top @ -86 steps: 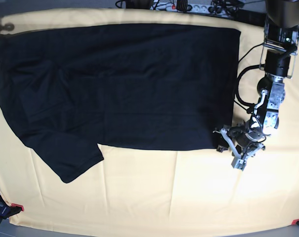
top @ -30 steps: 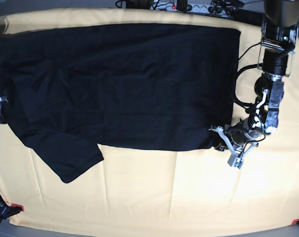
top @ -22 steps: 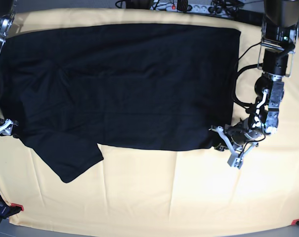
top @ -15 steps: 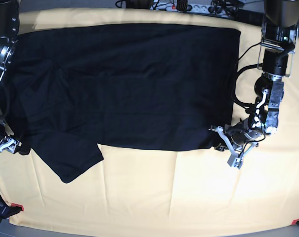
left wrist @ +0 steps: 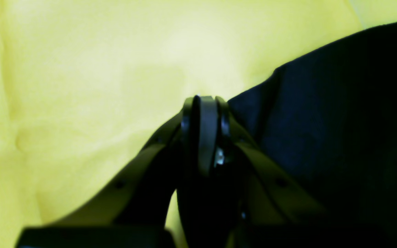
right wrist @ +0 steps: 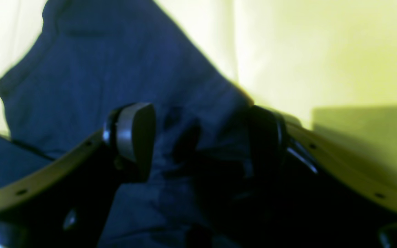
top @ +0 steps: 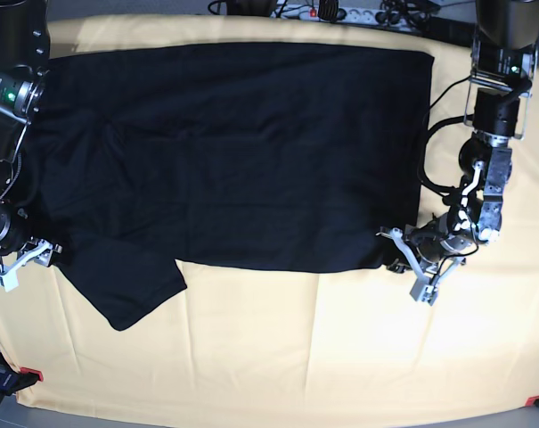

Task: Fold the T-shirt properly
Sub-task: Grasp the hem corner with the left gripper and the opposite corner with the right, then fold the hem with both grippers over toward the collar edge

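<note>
We see the T-shirt (top: 233,152) lying flat on the yellow cloth (top: 340,348) over the tabletop, long axis running left-right in the base view, straight hem edge toward the left arm, one sleeve (top: 131,290) sticking out at its lower corner near the right arm. Left gripper (top: 396,259) sits at the shirt's lower hem corner; base view can't show its fingers (left wrist: 208,117), but the left wrist view shows them pressed together just beside the black edge; whether they pinch fabric we cannot tell. Right gripper (top: 24,263) sits at the shirt's edge above the sleeve; only the right wrist view shows its fingers (right wrist: 134,132) spread wide with shirt fabric between them.
</note>
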`<act>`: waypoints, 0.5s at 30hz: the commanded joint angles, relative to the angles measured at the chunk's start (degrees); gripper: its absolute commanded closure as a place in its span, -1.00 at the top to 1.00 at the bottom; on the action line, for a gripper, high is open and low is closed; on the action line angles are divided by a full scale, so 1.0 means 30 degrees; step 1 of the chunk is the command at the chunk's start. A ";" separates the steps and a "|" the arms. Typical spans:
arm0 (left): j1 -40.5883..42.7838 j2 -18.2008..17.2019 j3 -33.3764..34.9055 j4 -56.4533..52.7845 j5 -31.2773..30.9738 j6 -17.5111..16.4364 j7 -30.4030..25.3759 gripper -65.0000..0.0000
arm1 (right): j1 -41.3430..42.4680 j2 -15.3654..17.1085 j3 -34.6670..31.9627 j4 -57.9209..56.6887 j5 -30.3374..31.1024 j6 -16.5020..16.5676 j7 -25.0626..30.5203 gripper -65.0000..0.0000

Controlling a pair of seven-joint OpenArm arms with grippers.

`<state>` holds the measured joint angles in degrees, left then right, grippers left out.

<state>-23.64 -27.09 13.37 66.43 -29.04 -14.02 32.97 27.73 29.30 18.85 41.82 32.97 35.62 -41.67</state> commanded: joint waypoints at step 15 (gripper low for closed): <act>-0.0437 -0.0189 -0.0131 0.0211 0.0000 -0.0073 0.0015 -1.00 | 0.1005 0.0889 0.0051 0.0291 0.1268 0.1461 -0.0342 -1.00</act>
<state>-23.64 -27.11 13.37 66.43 -29.10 -14.02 32.99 28.84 30.46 18.83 41.82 35.73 39.35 -44.16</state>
